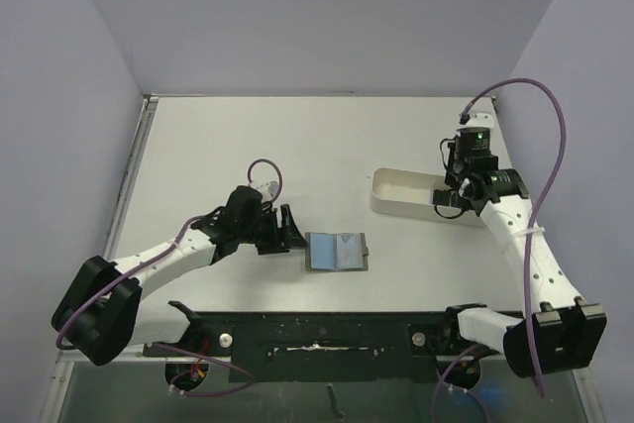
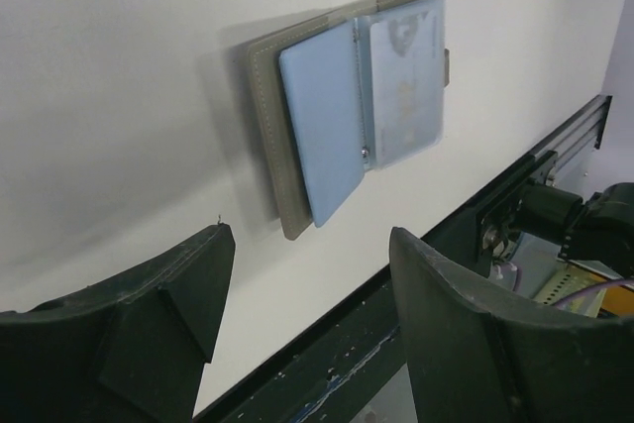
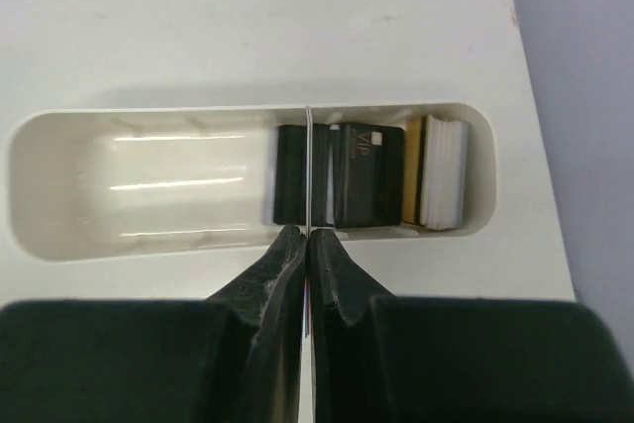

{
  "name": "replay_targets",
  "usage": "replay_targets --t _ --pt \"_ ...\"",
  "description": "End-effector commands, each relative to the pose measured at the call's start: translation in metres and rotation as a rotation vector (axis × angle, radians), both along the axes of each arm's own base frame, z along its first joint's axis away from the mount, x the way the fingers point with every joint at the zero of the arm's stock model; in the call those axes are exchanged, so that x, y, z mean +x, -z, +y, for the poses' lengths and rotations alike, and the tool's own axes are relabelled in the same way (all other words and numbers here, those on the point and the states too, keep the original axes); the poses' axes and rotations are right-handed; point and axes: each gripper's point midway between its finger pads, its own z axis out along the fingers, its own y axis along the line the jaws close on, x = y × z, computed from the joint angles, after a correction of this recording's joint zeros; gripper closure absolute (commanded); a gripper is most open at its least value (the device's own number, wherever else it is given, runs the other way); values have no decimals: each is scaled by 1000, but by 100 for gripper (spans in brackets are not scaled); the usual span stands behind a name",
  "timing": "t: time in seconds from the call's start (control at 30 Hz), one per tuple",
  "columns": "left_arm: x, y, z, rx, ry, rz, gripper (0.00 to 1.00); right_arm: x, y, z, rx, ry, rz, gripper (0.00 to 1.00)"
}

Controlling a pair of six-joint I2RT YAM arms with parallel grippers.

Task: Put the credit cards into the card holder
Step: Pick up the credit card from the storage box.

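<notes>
The card holder [image 1: 337,252] lies open on the table, grey-olive outside with light blue pockets showing; in the left wrist view [image 2: 347,106] it lies just beyond my fingers. My left gripper [image 1: 290,230] is open and empty, low over the table left of the holder [image 2: 307,245]. My right gripper [image 1: 458,200] is shut on a thin card seen edge-on [image 3: 310,165], held over the white tray [image 3: 149,121]. Several dark credit cards [image 3: 362,175] stand in the tray's right end below it.
The white oblong tray [image 1: 401,190] lies at the right of the table, with a yellow and white stack [image 3: 441,170] at its right end. A black rail [image 1: 327,329] runs along the near table edge. Grey walls enclose the table.
</notes>
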Motion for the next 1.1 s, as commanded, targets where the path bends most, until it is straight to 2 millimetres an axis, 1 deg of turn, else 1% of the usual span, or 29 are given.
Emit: replay_targets --t 0.0,0.03,0.07,0.13,0.2,0.27,0.37,0.47,0.6,0.7,0.87,0.97,1.07 --pt "7 -47 -24 -195 35 -82 38 -6 -42 47 190 -174 -158 100" --pt "5 -57 -29 -247 51 -87 38 -9 -47 61 244 -230 -178 100" --pt "2 -67 -34 -302 60 -82 38 -13 -53 70 287 -264 -203 100" --pt "-3 -90 -42 -422 71 -85 40 -21 -66 93 396 -349 -265 100" --pt "-5 -111 -46 -520 72 -98 42 -34 -77 115 508 -438 -322 100" --pt "-7 -132 -49 -606 86 -127 44 -46 -82 133 604 -512 -364 100" --pt "-10 -156 -53 -700 113 -162 45 -63 -89 155 745 -600 -399 100" --pt "-13 -174 -55 -780 137 -185 46 -78 -92 176 899 -678 -417 100" --pt "-16 -189 -56 -866 158 -212 46 -92 -96 195 1059 -749 -437 100" --pt "-16 -192 -59 -897 168 -216 44 -102 -94 211 1144 -806 -413 100" --pt "-18 -197 -70 -939 199 -208 43 -115 -98 236 1234 -878 -394 100" --pt "-15 -194 -73 -935 185 -208 42 -122 -98 250 1274 -915 -371 100" --pt "-18 -201 -74 -970 199 -225 41 -125 -93 260 1275 -916 -344 100"
